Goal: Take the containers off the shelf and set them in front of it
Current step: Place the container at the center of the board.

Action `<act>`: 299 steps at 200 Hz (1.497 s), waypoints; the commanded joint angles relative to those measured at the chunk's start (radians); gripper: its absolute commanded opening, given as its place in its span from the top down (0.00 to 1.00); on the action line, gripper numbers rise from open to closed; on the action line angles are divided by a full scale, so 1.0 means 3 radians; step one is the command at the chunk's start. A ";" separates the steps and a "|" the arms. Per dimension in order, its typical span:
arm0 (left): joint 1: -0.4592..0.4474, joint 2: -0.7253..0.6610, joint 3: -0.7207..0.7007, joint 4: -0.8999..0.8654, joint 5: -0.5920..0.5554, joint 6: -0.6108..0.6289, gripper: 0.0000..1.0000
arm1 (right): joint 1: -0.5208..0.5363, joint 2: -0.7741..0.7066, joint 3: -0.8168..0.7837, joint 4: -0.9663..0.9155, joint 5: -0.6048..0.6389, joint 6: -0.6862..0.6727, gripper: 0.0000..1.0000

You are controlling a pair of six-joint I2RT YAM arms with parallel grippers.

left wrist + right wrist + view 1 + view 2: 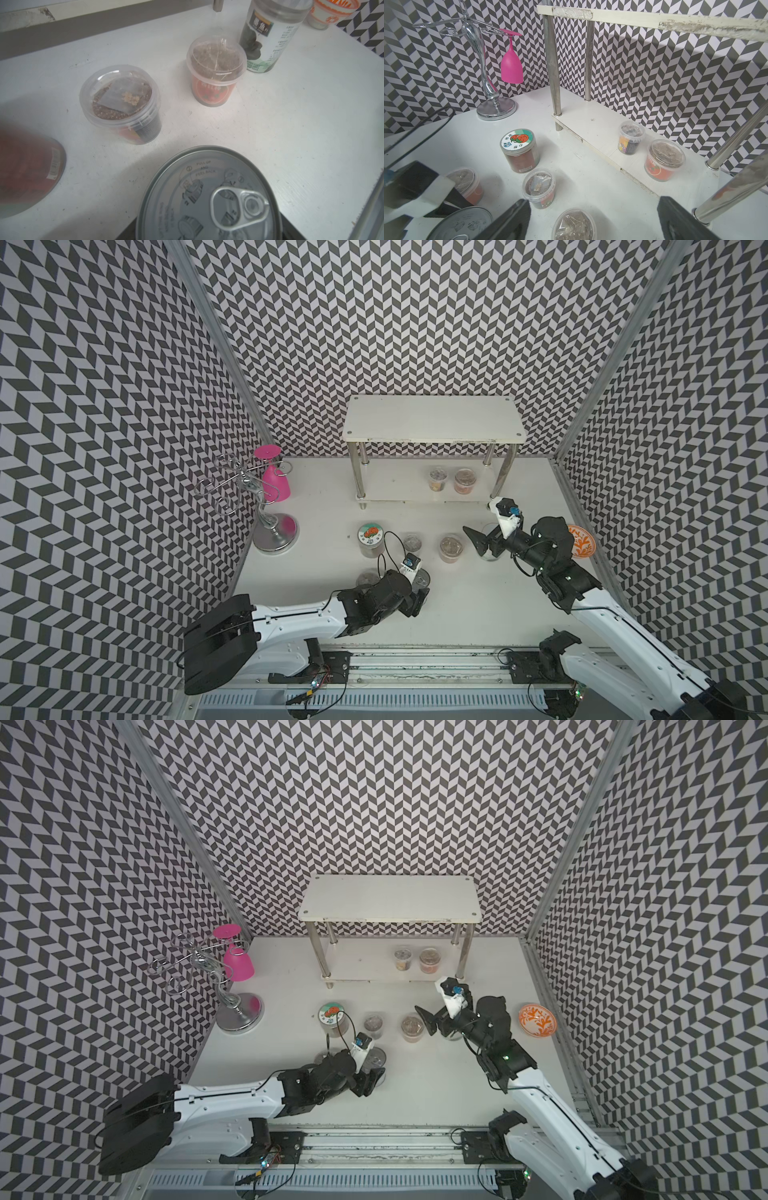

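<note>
Counter [457,614]: shelf [432,423] at the back, two tubs [464,481] on its lower tier. Your right gripper [592,199] hangs wide open, empty. Your left gripper [419,598] sits at the can [207,197] on the counter; whether it grips, cannot tell. Jar [371,536] stands in front.

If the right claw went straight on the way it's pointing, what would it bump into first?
Most likely the shelf's left post or the wall behind it, though height is unclear.

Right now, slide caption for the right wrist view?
Open right gripper facing the shelf: dark-label tub and red-label tub on its lower tier, teal-lidded jar and can on the table.
</note>
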State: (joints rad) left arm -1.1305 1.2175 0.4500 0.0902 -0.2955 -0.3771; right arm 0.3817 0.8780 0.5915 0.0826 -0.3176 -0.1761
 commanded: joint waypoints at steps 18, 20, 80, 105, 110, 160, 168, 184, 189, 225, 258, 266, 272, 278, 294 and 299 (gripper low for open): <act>-0.0017 0.0139 0.0001 0.0185 -0.0323 -0.0042 0.24 | -0.0019 -0.0072 -0.0028 0.0160 0.0059 -0.0030 0.00; -0.0016 0.0147 -0.0005 0.0199 -0.0324 -0.0042 0.24 | -0.0019 -0.0072 -0.0031 0.0162 0.0056 -0.0031 0.00; -0.0012 0.0313 0.0018 0.0273 -0.0312 -0.0040 0.19 | -0.0019 -0.0065 -0.0036 0.0169 0.0056 -0.0033 0.00; -0.0014 0.0296 0.0023 0.0194 -0.0345 -0.0124 0.15 | -0.0019 -0.0074 -0.0044 0.0170 0.0056 -0.0037 0.01; -0.0013 0.0288 0.0030 0.0170 -0.0350 -0.0132 0.14 | -0.0019 -0.0077 -0.0046 0.0170 0.0057 -0.0037 0.00; -0.0010 0.0197 0.0097 0.0027 -0.0370 -0.0089 0.08 | -0.0019 -0.0065 -0.0039 0.0169 0.0027 -0.0037 0.00; -0.0011 0.0173 0.0112 0.0006 -0.0365 -0.0083 0.08 | -0.0019 -0.0057 -0.0040 0.0170 0.0011 -0.0028 0.00; -0.0011 0.0112 0.0145 -0.0062 -0.0365 -0.0078 0.06 | -0.0019 -0.0016 -0.0041 0.0192 -0.0062 0.0020 0.00; -0.0010 0.0091 0.0153 -0.0091 -0.0360 -0.0078 0.06 | -0.0019 0.0000 -0.0046 0.0213 -0.0083 0.0055 0.00; -0.0019 -0.0122 0.0284 -0.0488 -0.0308 -0.0088 0.02 | -0.0010 0.0275 -0.0181 0.0788 -0.0278 0.0676 0.00; -0.0008 -0.0390 0.0391 -0.0737 -0.0242 -0.0007 0.01 | 0.0238 0.0815 -0.0012 0.1122 0.0063 0.1034 0.00; -0.0001 -0.0415 0.0448 -0.0795 -0.0243 0.0046 0.00 | 0.0367 0.0962 0.0078 0.1158 0.0279 0.1017 0.00; 0.0009 -0.0418 0.0490 -0.0824 -0.0234 0.0077 0.00 | 0.0455 0.1087 0.0159 0.1171 0.0489 0.1026 0.00; 0.0027 -0.0422 0.0530 -0.0854 -0.0224 0.0106 0.00 | 0.0523 0.1235 0.0248 0.1168 0.0689 0.1055 0.00; 0.0101 -0.0422 0.0609 -0.0870 -0.0173 0.0179 0.00 | 0.0579 0.1667 0.0642 0.0939 0.1056 0.1314 0.00; 0.0136 -0.0418 0.0623 -0.0868 -0.0150 0.0197 0.00 | 0.0589 0.1806 0.0786 0.0830 0.1107 0.1385 0.00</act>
State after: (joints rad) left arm -1.1210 1.1042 0.5919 -0.1204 -0.3695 -0.3660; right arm 0.5358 1.2873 0.6693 0.3183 -0.1856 0.1188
